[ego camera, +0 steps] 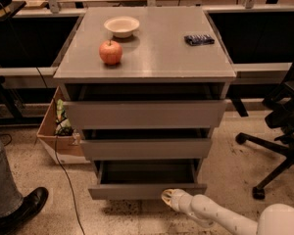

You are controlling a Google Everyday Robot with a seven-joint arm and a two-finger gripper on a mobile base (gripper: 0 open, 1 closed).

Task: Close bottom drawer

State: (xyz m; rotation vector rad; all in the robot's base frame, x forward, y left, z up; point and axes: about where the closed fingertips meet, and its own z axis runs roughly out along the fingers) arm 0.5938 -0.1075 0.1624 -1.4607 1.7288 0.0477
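The bottom drawer [147, 190] is the narrowest of the grey cabinet's three and stands pulled out, its grey box interior [147, 173] showing behind the flat slim front panel. My gripper [169, 197] sits at the lower right of that front panel, against or just in front of it, at the end of my white arm [220, 217] coming in from the bottom right. The top drawer [146, 113] and the middle drawer [146, 148] above also stand slightly out.
On the cabinet top [157, 58] lie a red apple [110, 52], a white bowl [121, 26] and a dark packet [199, 39]. A cardboard box [59, 136] stands left of the cabinet. A person's shoe [22, 209] is at bottom left, an office chair base [274, 151] at right.
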